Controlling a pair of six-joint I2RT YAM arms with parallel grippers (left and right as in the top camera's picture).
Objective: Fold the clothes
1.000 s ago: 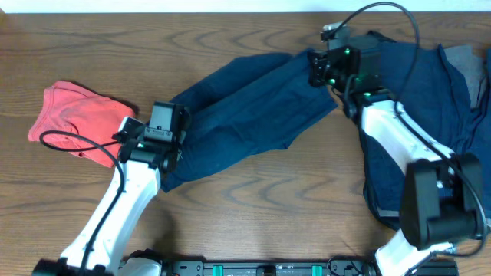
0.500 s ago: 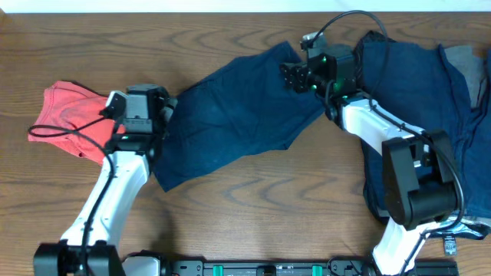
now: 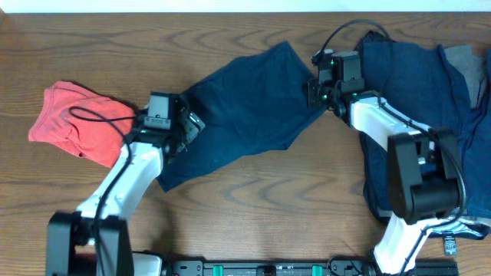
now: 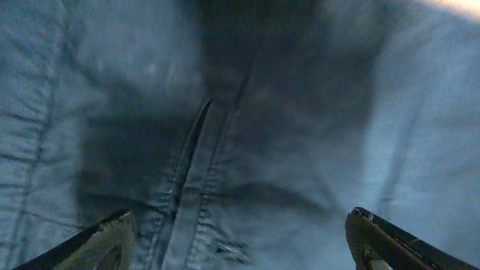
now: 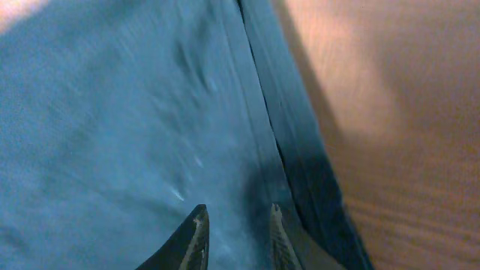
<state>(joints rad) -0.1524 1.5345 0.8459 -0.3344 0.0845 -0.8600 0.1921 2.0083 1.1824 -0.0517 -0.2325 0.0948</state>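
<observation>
A navy garment (image 3: 245, 107) lies spread flat and slantwise across the middle of the table. My left gripper (image 3: 186, 129) hovers over its lower left part. In the left wrist view the left gripper (image 4: 240, 244) stands wide open above a stitched seam (image 4: 187, 172), holding nothing. My right gripper (image 3: 314, 88) is over the garment's right edge. In the right wrist view the right gripper (image 5: 236, 232) has its fingers a small gap apart just above the cloth near its folded hem (image 5: 289, 142), with flat cloth showing between them.
A crumpled red garment (image 3: 73, 123) lies at the left, beside the left arm. A heap of navy and grey clothes (image 3: 422, 92) covers the right side, under the right arm. Bare wood (image 3: 268, 199) runs along the front.
Both grippers, shut a second ago, have let go of the navy garment. It was dragged a little left. The right gripper swung left, then back right, and its fingers opened a little.
</observation>
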